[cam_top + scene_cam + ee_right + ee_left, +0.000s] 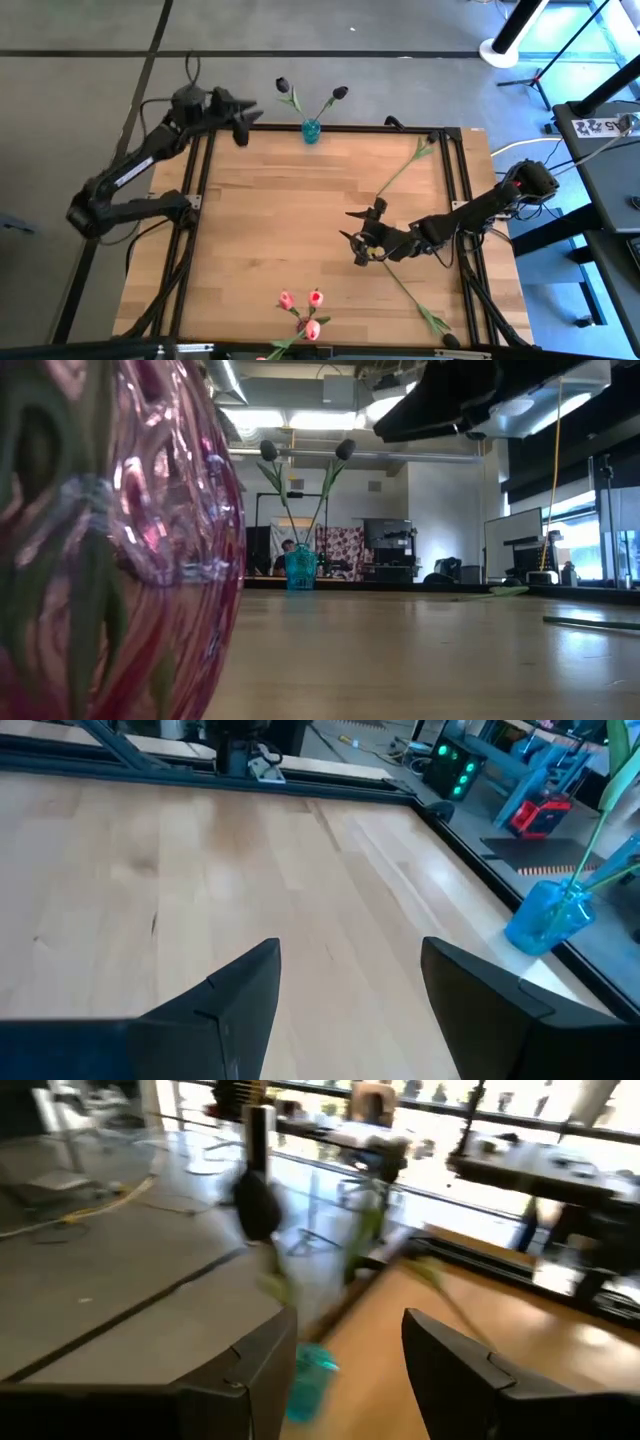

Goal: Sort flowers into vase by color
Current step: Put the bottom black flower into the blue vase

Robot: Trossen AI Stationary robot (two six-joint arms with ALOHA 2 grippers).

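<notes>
Two dark-headed flowers (338, 94) stand in a small blue vase (312, 131) at the middle of the worktop's far edge, their stems leaning apart. Three pink-headed flowers (314, 298) stand in a pink glass vase (110, 550) at the middle of the near edge. Two more flowers lie flat on the wooden worktop (270, 220): one stem (402, 167) runs toward the far right corner, the other (412, 297) toward the near right corner. The right gripper (357, 236) hovers between these two stems, right of centre, fingers apart and empty. The left gripper (243, 121) hangs at the far edge beside the blue vase, fingers apart, holding nothing.
</notes>
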